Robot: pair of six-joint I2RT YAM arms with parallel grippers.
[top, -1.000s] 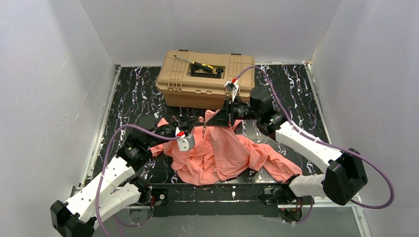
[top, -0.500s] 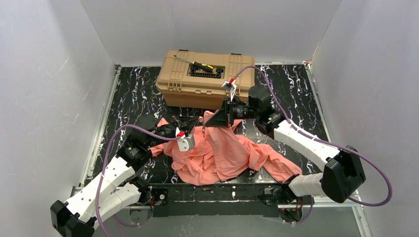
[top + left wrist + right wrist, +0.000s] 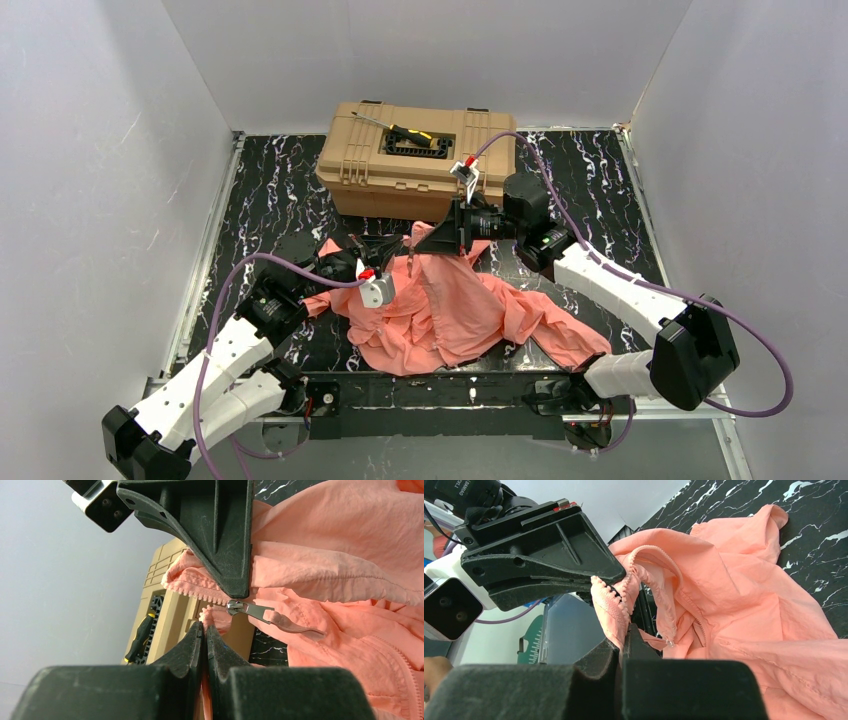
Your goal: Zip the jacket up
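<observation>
Your left gripper [image 3: 204, 628] is pinching shut on the end of one toothed zipper tape [image 3: 210, 616], with only that sliver of cloth sitting between its fingers. The jacket [image 3: 440, 310] is lying crumpled on the black marbled table [image 3: 270, 190], between the two arms and just in front of the tan toolbox [image 3: 415, 165]. Both claws are holding its far edge up off the surface.

You are dealing with something light, limp and thin, and probably slick under the pads, so the body cloth is likely going to sag and slide. The tape right beside the teeth is looking like the firmest place to hold. The small metal pull tab [image 3: 287, 624] is the part to take for drawing the slider [image 3: 239, 607].

The jacket is showing salmon-pink and wrinkled, with matching pink teeth and one sleeve trailing off to the right. Your right gripper [image 3: 626, 631] is clamping narrow on the other tape, with the slider hanging just beside its fingers.
</observation>
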